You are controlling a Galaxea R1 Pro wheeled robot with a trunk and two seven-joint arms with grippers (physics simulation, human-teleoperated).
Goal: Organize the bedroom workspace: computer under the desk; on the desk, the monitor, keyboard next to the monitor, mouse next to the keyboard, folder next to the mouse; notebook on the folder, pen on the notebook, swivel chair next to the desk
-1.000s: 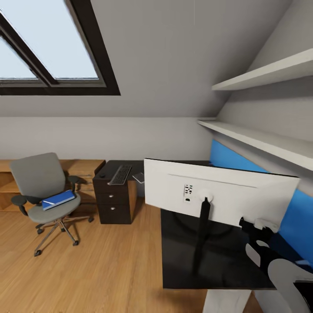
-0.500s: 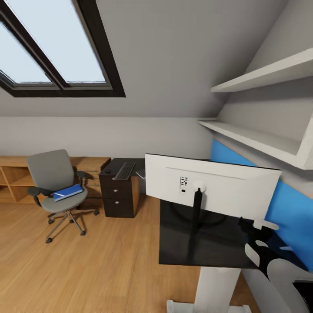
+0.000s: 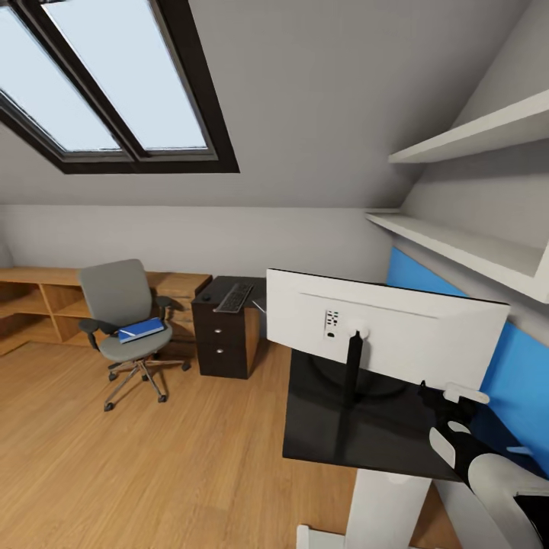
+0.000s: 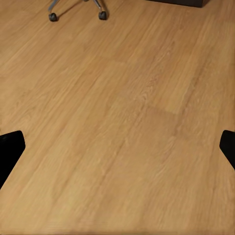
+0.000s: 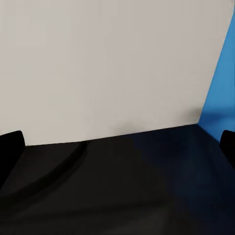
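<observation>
The monitor (image 3: 389, 328) stands on the near wing of the black desk (image 3: 381, 438), its white back towards me. On the far wing lie the keyboard (image 3: 234, 297) and the small black mouse (image 3: 206, 296). A grey sliver, perhaps the notebook (image 3: 258, 305), shows at the monitor's edge. The grey swivel chair (image 3: 126, 320) stands on the floor left of the desk, with the blue folder (image 3: 142, 329) on its seat. My right gripper (image 5: 117, 147) is open over the desk, just behind the monitor. My left gripper (image 4: 117, 147) hangs open above bare floor. The computer and the pen are out of view.
The desk's drawer block (image 3: 223, 343) stands under the keyboard. A light wooden shelf unit (image 3: 38, 305) runs along the back wall behind the chair. A blue wall panel (image 3: 518, 366) and white shelves (image 3: 457, 244) line the right wall. Wooden floor (image 3: 152, 473) spreads between me and the chair.
The camera has drawn back and turned, so chair and desk look smaller and sit further right in the picture. The right arm keeps its place by the monitor.
</observation>
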